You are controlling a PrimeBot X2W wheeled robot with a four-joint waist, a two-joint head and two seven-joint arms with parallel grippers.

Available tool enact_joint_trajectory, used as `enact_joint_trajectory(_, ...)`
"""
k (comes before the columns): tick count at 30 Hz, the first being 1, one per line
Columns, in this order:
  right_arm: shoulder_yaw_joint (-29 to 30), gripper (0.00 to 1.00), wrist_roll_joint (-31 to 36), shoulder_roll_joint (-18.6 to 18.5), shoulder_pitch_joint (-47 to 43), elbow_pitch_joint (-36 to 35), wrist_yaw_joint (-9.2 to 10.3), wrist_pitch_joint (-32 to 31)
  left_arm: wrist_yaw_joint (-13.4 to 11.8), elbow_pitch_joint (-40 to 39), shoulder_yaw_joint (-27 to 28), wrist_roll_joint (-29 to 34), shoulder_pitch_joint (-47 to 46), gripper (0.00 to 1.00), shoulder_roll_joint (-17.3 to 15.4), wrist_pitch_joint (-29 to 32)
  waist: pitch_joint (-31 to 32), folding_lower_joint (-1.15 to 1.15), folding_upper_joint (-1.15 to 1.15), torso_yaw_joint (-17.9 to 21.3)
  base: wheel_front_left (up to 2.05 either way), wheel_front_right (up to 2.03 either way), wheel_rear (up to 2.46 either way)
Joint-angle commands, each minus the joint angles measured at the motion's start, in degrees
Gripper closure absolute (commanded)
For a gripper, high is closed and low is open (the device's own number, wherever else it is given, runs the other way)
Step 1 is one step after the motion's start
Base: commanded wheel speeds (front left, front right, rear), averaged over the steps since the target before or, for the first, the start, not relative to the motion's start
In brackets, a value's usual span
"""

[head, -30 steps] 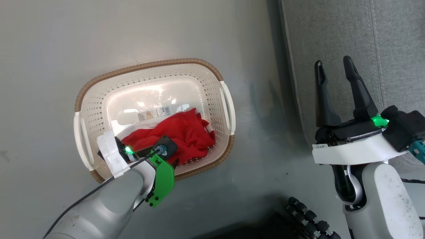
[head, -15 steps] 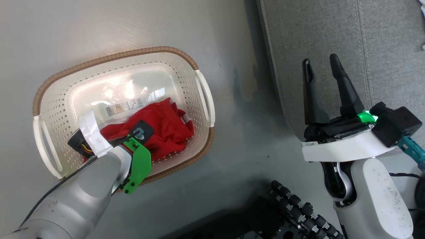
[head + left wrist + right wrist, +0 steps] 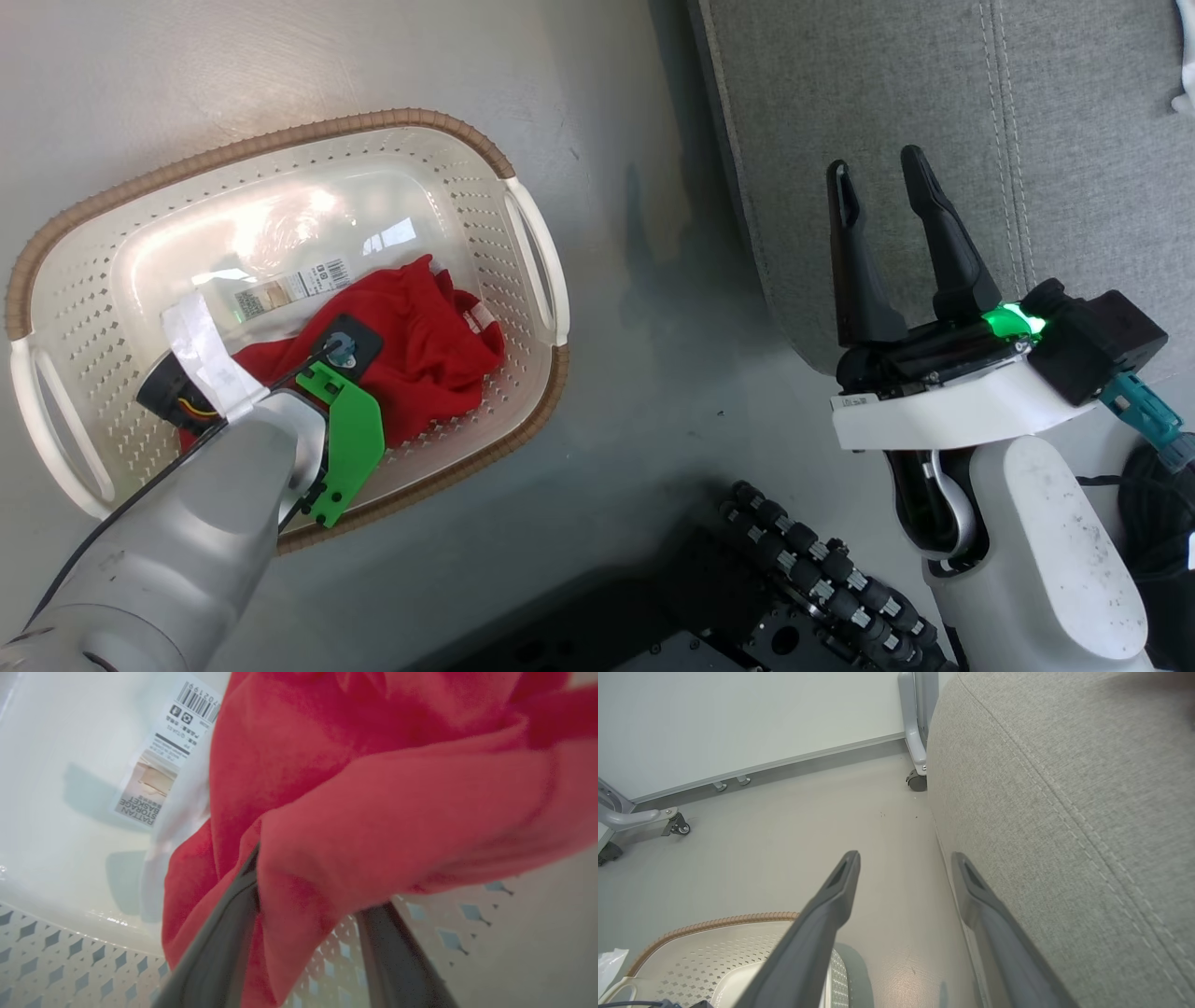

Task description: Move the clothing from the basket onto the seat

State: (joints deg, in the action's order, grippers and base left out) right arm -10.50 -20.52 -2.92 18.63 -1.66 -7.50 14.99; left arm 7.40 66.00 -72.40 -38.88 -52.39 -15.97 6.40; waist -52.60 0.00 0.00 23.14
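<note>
The basket (image 3: 280, 140) is cream plastic, a rounded rectangle pierced with small diamond holes, with a brown braided-looking rim, loop handles and a glossy smooth bottom carrying a barcode label sticker (image 3: 289, 285). The clothing (image 3: 420, 345) is a soft, matte, bright red heap, crumpled in the basket's near right part beside the sticker. The seat (image 3: 887, 93) is coarse grey weave with a rounded edge and a double line of pale stitching; a white garment lies on it, just in view at the far right.

The left gripper (image 3: 310, 914) is down in the basket, wrist wrapped in white tape (image 3: 201, 350) and bearing a green plastic bracket (image 3: 347, 439). In the left wrist view its dark fingers (image 3: 219, 952) stand apart with a red fold draped over and between them; their tips are buried in the cloth and they do not look closed on it. The right gripper (image 3: 878, 173) hovers over the seat's front edge, its tapered fingers spread with nothing between them.

Against half a second ago the head camera has swung, so the basket sits further left and more of the seat shows; the garment keeps its place in the basket, the left wrist stays over it, and the right gripper holds the same spread.

Everything stands on a smooth grey floor (image 3: 653, 392), slightly glossy. The right wrist view shows a pale wall (image 3: 738, 718) with a skirting strip and grey castored frame legs (image 3: 915, 742)
</note>
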Motion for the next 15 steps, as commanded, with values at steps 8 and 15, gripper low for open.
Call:
enact_joint_trajectory(8,1.1,0.00,0.8,0.0,1.0,0.4,0.02,0.3,0.2,1.7,-0.3,0.2,-1.1,1.00,1.9,-4.1,2.1,0.00,0.00,-1.3,0.00,0.00,0.00)
enact_joint_trajectory(15,2.8,0.00,3.3,0.0,-0.5,1.0,0.02,0.3,-0.6,1.4,0.4,-0.4,1.4,1.00,5.1,-12.5,7.9,0.00,0.00,-4.4,0.00,0.00,0.00)
